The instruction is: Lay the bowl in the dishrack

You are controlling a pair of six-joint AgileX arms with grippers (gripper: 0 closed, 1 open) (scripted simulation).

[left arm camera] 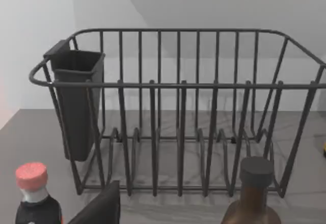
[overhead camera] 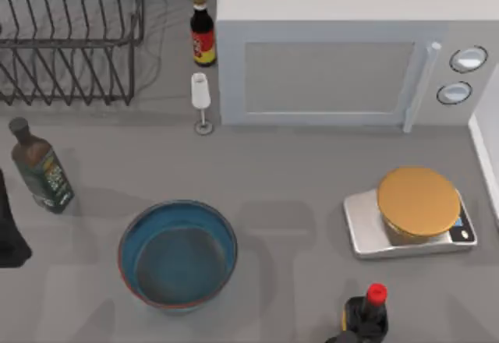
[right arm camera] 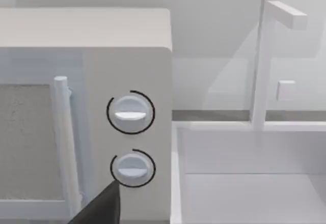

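Dishrack [overhead camera: 70,35] far left, empty. Left arm parked at left edge, gripper state can't tell. Bowl [overhead camera: 178,254] upright on surface [overhead camera: 296,179], front-centre-left: likely rigid, smooth, slippery; pinch the thin rim. Right gripper state can't tell.

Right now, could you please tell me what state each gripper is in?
Left gripper: cannot be told; it holds nothing, the bowl sits alone on the table.
Right gripper: cannot be told.
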